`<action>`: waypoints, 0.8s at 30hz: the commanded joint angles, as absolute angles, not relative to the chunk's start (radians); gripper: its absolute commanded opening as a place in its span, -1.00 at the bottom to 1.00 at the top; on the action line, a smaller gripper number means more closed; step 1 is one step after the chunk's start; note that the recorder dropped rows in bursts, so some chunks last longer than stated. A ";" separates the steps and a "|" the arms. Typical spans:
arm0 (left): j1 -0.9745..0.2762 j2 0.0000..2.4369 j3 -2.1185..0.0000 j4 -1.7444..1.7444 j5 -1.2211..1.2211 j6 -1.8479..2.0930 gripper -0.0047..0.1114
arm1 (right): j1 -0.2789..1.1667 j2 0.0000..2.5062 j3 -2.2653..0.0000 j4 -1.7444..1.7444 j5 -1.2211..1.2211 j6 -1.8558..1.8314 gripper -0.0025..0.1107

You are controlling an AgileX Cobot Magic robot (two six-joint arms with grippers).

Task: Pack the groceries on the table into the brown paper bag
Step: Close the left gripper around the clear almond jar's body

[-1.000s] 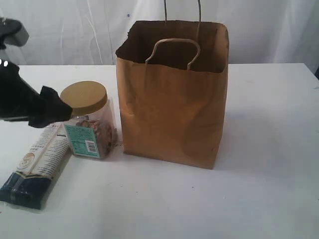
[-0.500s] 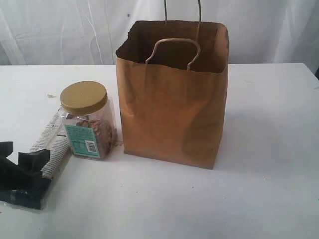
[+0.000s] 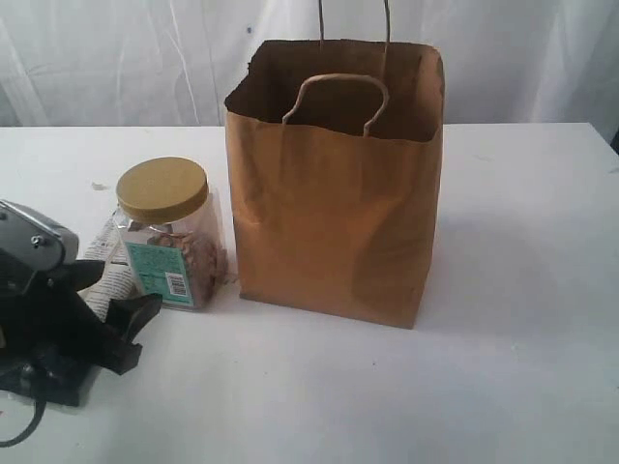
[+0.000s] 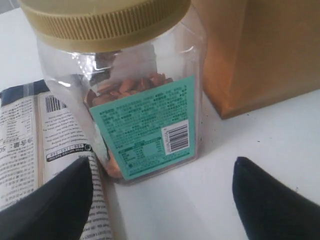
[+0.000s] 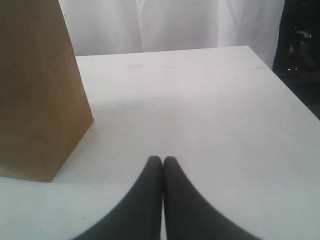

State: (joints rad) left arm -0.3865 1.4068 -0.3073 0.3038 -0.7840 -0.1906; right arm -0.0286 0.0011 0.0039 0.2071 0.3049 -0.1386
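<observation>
At the centre of the exterior frame, a tall brown paper bag (image 3: pixel 334 193) stands upright and open on a white table (image 3: pixel 522 290), its loop handles raised. Just left of the bag stands a tan-lidded clear jar (image 3: pixel 166 237) with a teal label and brown contents showing through its side. A long white-and-navy packet (image 3: pixel 108 263) lies flat just left of the jar, partly hidden by the arm; whether the two touch is unclear.

At the lower left of the frame, the left gripper (image 3: pixel 109 298) sits low over the table, its black fingers spread wide toward the jar and gripping nothing. Its wrist view shows one fingertip (image 4: pixel 65 200) over the packet and the other over bare table, with the jar beyond the gap.

The right gripper (image 5: pixel 162 165), seen only in its wrist view, has its fingers pressed together, empty, over bare table near the bag's base.
</observation>
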 commanded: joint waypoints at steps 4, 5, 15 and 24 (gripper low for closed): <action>-0.392 1.454 -0.352 0.295 -0.818 -0.183 0.42 | -0.031 0.000 0.000 0.209 0.295 -0.135 -0.96; -0.392 1.454 -0.352 0.295 -0.818 -0.183 0.42 | -0.031 0.000 0.000 0.209 0.295 -0.135 -0.96; -0.392 1.454 -0.361 0.230 -0.653 -0.184 0.90 | -0.031 0.000 0.000 0.209 0.295 -0.135 -0.96; -0.392 1.454 -0.361 0.240 -0.794 -0.184 0.90 | -0.031 0.000 0.000 0.209 0.295 -0.135 -0.96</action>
